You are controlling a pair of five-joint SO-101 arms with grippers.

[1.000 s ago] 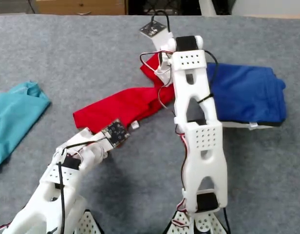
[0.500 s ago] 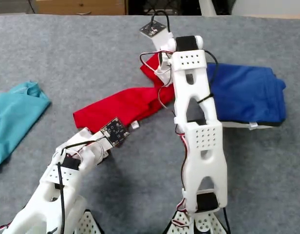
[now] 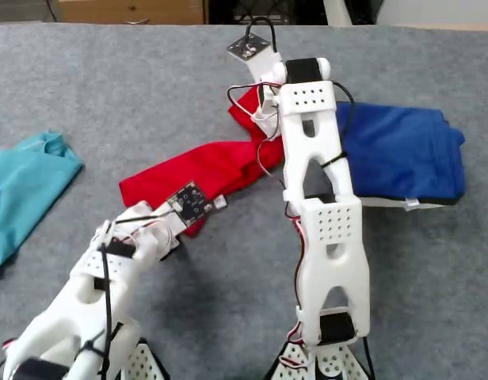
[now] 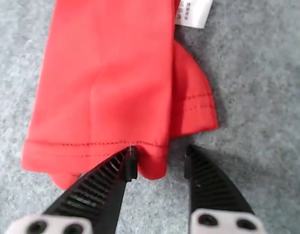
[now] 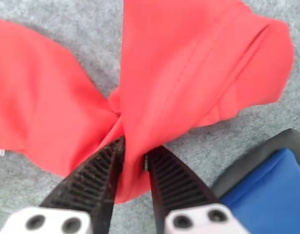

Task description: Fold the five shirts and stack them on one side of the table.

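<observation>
Left end effector (image 4: pixel 160 155) parted at red shirt (image 4: pixel 101 73) hem, white label (image 4: pixel 194 12) unreadable

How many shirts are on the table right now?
3. A teal shirt lies at the left edge, a red shirt in the middle, a folded blue shirt on the right. Others may hide under the blue one.

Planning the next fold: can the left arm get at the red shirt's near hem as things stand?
Probably yes. The left gripper stands open around a hem corner of the red shirt, with nothing over it; the right gripper pinches the shirt elsewhere.
</observation>
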